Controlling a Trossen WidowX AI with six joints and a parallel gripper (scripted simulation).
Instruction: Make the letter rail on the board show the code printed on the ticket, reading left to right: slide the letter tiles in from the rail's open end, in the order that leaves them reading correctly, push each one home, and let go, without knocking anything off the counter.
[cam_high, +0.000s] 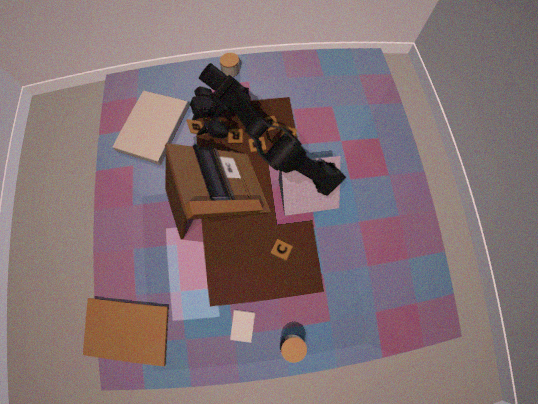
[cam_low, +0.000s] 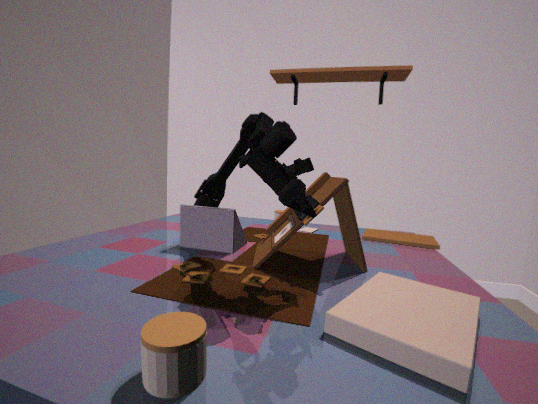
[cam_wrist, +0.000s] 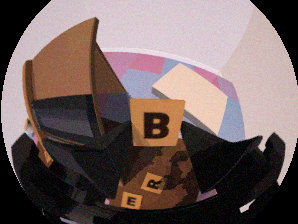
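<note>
My tabletop (cam_high: 350, 280) (cam_low: 100, 310) (cam_wrist: 145, 64) is a patchwork of blue, pink and purple squares. On it lies a dark brown mat (cam_high: 260, 270) (cam_low: 295, 312) (cam_wrist: 172, 197). A cream block (cam_high: 150, 126) (cam_low: 402, 317) (cam_wrist: 192, 92) lies flat, apart from the mat. Near one end of the mat is a jar (cam_high: 230, 62) (cam_low: 173, 355); off the other end I have a second jar (cam_high: 293, 349), a small white card (cam_high: 243, 326) and an orange-brown slab (cam_high: 125, 331) (cam_low: 400, 238). A pale wedge (cam_high: 305, 200) (cam_low: 207, 227) sits beside the mat.
</note>
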